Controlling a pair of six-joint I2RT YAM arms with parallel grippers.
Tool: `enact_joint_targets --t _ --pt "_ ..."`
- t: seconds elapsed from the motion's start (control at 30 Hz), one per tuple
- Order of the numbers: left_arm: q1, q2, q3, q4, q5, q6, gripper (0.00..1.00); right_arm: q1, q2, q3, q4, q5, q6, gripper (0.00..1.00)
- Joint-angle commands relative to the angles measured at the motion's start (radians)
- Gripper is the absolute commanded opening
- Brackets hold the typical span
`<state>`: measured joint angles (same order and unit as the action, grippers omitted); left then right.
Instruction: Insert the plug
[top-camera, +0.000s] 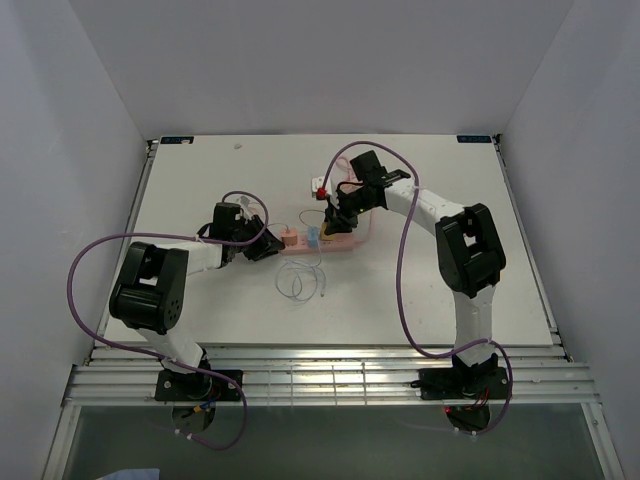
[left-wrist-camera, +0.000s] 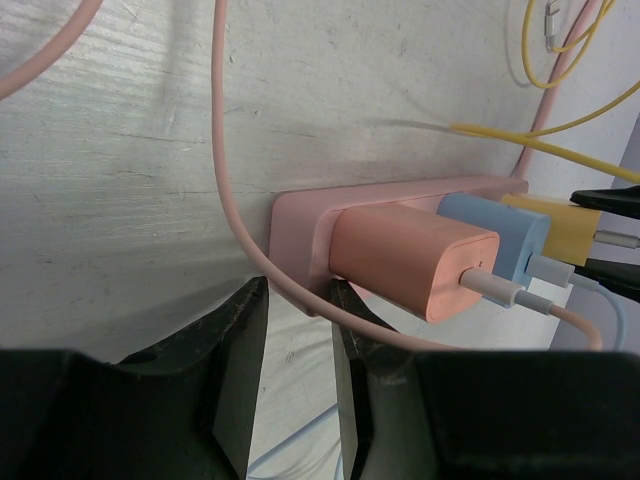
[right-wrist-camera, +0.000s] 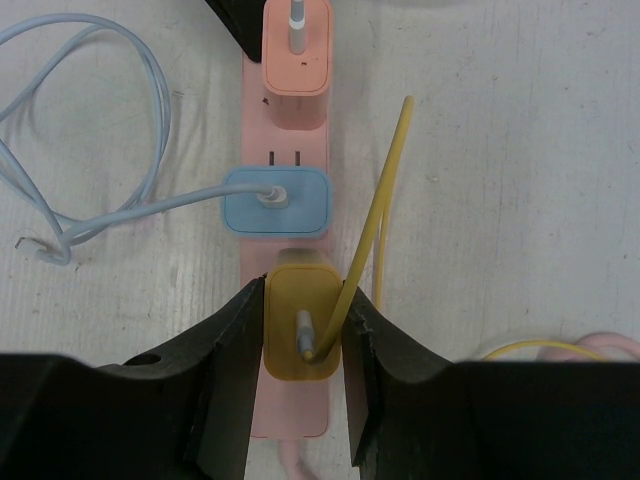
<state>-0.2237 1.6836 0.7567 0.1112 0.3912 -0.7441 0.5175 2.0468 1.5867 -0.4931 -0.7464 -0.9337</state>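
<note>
Top view: my right tool sits over the pink strip, with the left tool at its 9 o'clock end.

Left wrist: the left tool is slightly apart and empty.

Right wrist: the right tool is clamped on the yellow plug, at 6 o'clock of the blue plug. I judge this is the seating step; next I'd press it squarely home.

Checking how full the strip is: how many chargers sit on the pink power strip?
3: the orange charger at one end, the blue charger in the middle, the yellow charger gripped by the right hand; none seem hidden.

Yellow plug atop pink strip
</note>
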Motion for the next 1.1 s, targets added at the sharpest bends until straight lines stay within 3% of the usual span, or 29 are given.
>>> enact_joint_targets --t 0.0,0.27,0.63,1.07 --pt "-0.011 0.039 0.009 -0.025 -0.037 0.023 0.41 0.003 -0.011 0.012 -0.048 0.001 -0.020 0.08" --pt "-0.011 0.041 0.012 -0.025 -0.037 0.025 0.41 0.025 0.016 0.010 -0.042 0.073 -0.050 0.08" --pt "-0.011 0.057 0.029 -0.036 -0.026 0.037 0.39 0.052 0.079 0.051 -0.142 0.150 -0.246 0.08" --pt "-0.025 0.082 0.049 -0.039 -0.018 0.042 0.37 0.072 0.098 -0.004 -0.110 0.193 -0.231 0.08"
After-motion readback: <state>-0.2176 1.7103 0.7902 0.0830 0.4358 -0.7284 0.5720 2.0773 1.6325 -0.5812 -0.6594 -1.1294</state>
